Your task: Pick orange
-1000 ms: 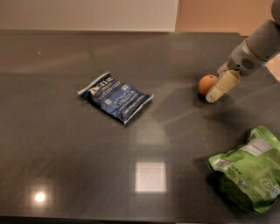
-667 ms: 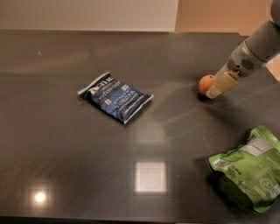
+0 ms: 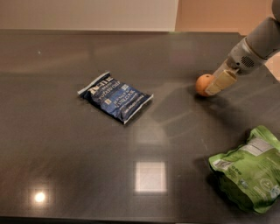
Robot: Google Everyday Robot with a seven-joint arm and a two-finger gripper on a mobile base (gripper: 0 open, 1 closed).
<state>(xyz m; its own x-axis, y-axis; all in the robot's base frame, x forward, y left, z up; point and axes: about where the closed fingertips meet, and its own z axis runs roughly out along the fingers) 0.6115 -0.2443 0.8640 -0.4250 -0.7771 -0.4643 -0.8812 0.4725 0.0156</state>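
Note:
The orange (image 3: pixel 202 84) is a small round fruit lying on the dark table (image 3: pixel 65 166), right of centre and towards the back. My gripper (image 3: pixel 214 86) reaches down from the upper right on a grey arm (image 3: pixel 258 41). Its cream tip is against the orange's right side and covers part of it. The orange rests on the table.
A dark blue snack bag (image 3: pixel 116 96) lies flat left of centre. A green snack bag (image 3: pixel 247 173) lies at the front right, partly cut off by the frame's edge. The table's far edge meets a pale wall (image 3: pixel 87 13).
The gripper has shifted slightly left and closer onto the orange's right side. The orange has moved a little to the left. The bags have not moved.

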